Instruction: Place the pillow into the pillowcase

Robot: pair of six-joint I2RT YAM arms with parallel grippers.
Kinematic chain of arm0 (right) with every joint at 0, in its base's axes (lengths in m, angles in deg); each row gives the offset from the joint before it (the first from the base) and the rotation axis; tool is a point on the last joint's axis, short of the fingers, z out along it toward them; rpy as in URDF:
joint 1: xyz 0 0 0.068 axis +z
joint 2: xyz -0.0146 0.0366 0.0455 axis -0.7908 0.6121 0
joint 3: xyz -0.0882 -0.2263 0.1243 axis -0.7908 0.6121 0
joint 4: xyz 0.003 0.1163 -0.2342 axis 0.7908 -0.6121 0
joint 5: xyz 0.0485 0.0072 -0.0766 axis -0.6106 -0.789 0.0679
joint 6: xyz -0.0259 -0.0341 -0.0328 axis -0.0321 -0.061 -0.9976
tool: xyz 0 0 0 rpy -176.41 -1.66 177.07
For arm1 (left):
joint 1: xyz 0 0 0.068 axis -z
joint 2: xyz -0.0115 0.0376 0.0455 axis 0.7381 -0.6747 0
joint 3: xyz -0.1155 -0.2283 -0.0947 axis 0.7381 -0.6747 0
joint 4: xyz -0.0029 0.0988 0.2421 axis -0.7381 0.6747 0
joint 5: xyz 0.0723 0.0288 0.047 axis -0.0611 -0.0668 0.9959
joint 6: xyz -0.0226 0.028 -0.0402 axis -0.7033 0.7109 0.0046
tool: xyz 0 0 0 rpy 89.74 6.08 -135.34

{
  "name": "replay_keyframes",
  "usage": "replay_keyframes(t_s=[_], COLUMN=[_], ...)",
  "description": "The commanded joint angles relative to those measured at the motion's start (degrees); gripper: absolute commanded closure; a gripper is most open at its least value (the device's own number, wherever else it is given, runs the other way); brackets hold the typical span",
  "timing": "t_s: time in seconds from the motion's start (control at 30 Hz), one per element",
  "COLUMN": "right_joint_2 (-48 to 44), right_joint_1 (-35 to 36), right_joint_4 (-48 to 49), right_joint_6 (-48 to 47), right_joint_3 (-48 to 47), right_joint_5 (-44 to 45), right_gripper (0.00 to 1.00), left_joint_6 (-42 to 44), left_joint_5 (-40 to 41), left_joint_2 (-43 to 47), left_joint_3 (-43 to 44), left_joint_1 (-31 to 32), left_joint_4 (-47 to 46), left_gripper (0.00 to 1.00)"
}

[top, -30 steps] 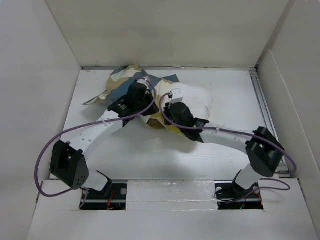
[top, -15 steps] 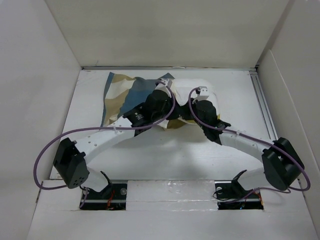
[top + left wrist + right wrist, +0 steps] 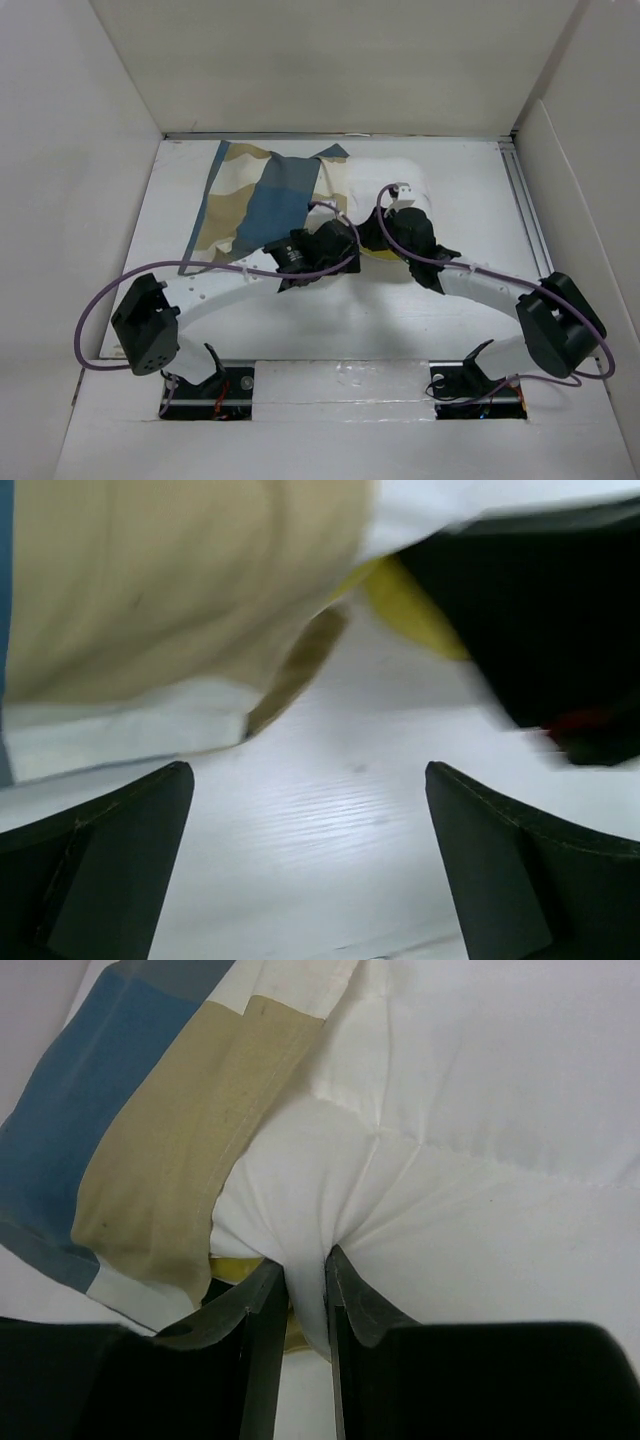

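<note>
The checked pillowcase lies spread flat at the back left of the table. Its right edge laps over the white pillow, which lies to its right. My left gripper hovers open just in front of the pillowcase's near hem, with only bare table between its fingers. In the left wrist view the pillow's yellow piped edge shows beside the hem. My right gripper is shut on a pinched fold of the pillow at its near left corner, next to the pillowcase.
White walls box the table in on the left, back and right. A metal rail runs along the right side. Purple cables loop off both arms. In the left wrist view the black right gripper body sits close on the right.
The pillowcase went from bunched to spread flat toward the back left. My left gripper has opened, let it go and drawn back toward me. My right gripper still pinches the pillow.
</note>
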Motion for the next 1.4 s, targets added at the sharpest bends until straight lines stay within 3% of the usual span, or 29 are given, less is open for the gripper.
replay_keyframes(t_s=[0.0, 0.4, 0.57, 0.63, 0.67, 0.7, 0.77, 0.8, 1.1, 1.23, 1.3, 1.37], right_joint_2=[0.22, 1.62, 1.09, 1.09, 1.09, 1.09, 1.09, 1.09, 1.09, 1.62, 1.10, 1.09], right_joint_1=[-0.57, -0.04, -0.04, -0.04, -0.04, -0.04, -0.04, -0.04, 0.49, 1.01, 1.54, 1.54], right_joint_4=[8.49, 8.50, 7.97, 6.92, 6.92, 6.92, 6.92, 6.92, 6.30, 6.30, 6.30, 6.30], right_joint_6=[0.89, -0.78, -0.78, -1.30, -1.83, -1.83, -2.35, -2.36, -3.41, -3.41, -4.03, -4.64], right_joint_3=[-1.50, -3.43, -3.43, -3.96, -3.96, -3.96, -3.96, -3.96, -3.96, -3.96, -3.96, -4.48], right_joint_5=[-4.29, -7.82, -7.82, -7.82, -7.82, -7.82, -7.30, -7.29, -7.29, -7.81, -7.82, -8.35], right_gripper=[0.73, 0.73, 0.73, 0.66, 0.51, 0.43, 0.30, 0.25, 0.23, 0.23, 0.23, 0.23], left_joint_6=[-3.72, -8.29, -13.38, -14.70, -15.22, -15.75, -15.76, -15.76, -16.37, -15.15, -14.26, -13.30], left_joint_5=[6.98, 22.26, 28.33, 29.91, 29.92, 30.53, 30.53, 31.14, 33.43, 33.44, 33.96, 35.02], left_joint_2=[1.36, -15.34, -20.44, -20.45, -19.92, -19.40, -18.34, -17.81, -16.48, -17.72, -18.42, -18.42], left_joint_3=[-6.88, -1.71, 1.80, 1.81, 1.11, 1.11, 0.23, -0.55, -1.62, -4.51, -6.62, -7.15], left_joint_1=[-0.13, -0.13, -0.13, -0.13, -0.13, -0.13, -0.13, -0.13, -0.13, -2.14, -2.76, -2.76], left_joint_4=[1.98, 7.42, 14.88, 16.29, 16.82, 16.82, 16.82, 16.82, 18.41, 13.07, 10.33, 7.88], left_gripper=[0.01, 0.01, 0.01, 0.02, 0.02, 0.02, 0.06, 0.12, 0.16, 0.16, 0.18, 0.28])
